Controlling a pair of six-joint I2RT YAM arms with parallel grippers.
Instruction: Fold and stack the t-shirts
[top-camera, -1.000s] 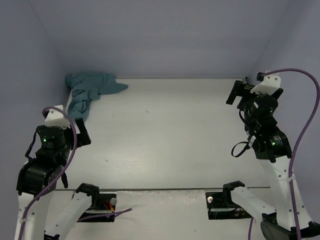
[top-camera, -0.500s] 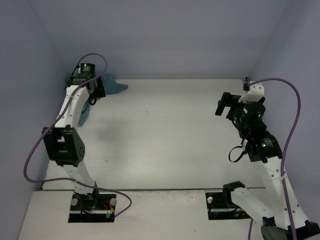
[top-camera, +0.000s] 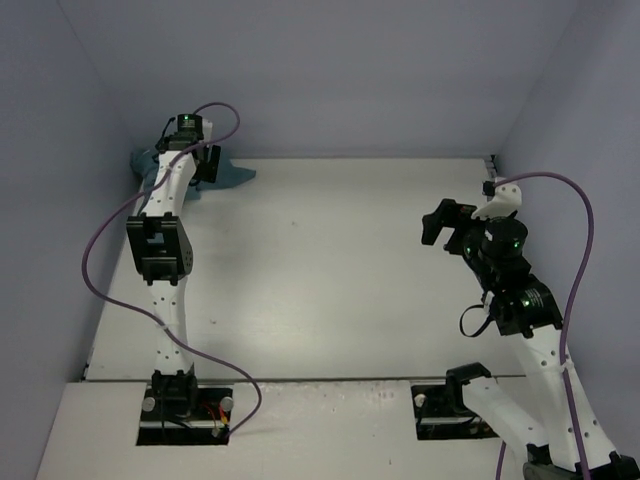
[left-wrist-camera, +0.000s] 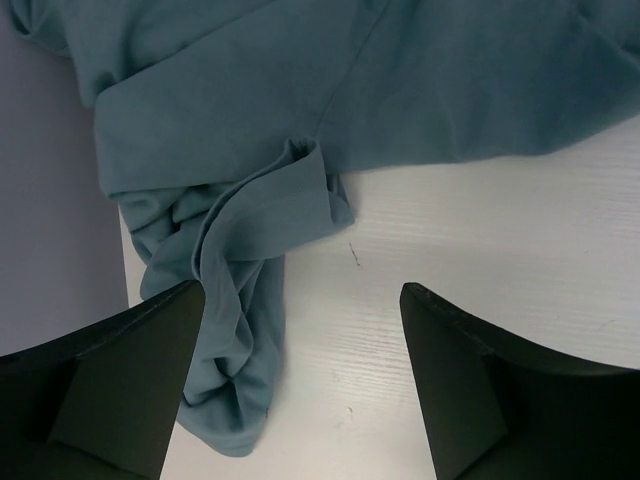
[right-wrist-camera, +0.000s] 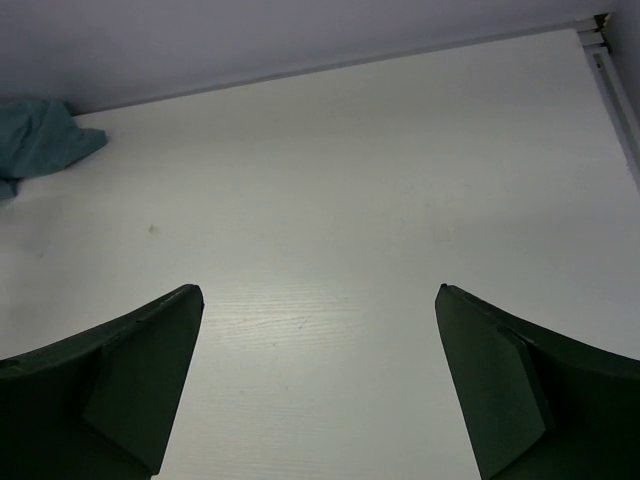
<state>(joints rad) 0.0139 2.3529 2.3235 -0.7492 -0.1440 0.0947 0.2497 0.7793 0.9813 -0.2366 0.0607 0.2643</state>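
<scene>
well over in the far left corner of the white table (top-camera: 330, 270), the teal t-shirt (left-wrist-camera: 250, 120) lies in a crumpled, unfolded heap against the wall (top-camera: 300, 80). the left arm is stretched out to that corner, and the left gripper (left-wrist-camera: 300, 300) hangs just above the near edge of the cloth, its jaws spread wide with nothing clamped between them. a bunched fold of fabric trails down beside one finger. the right gripper (right-wrist-camera: 320, 295) is on the right side, well apart from the t-shirt. its jaws are fully wide and empty over bare table.
</scene>
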